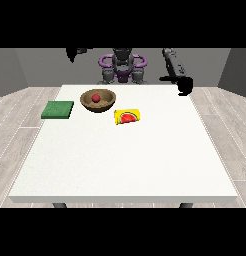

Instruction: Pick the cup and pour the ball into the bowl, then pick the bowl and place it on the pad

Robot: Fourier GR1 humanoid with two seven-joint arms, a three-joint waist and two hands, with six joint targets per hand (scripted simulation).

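With the small red ball (96,97) already lying inside the round brown wooden bowl (98,100), we judged the pour done and the bowl pick-up to be the step in hand. The yellow cup with a watermelon print (127,116) lay on its side on the white worktop (125,155), just beside the bowl. The flat green square pad (58,109) sat near the bowl, toward the view's left. We could not tell finger posture on the hand at the view's right (184,85), which hung clear of everything, nor on the hand at the view's left (71,53). We advised grasping the bowl's rim, keeping it level, and centring it on the pad.
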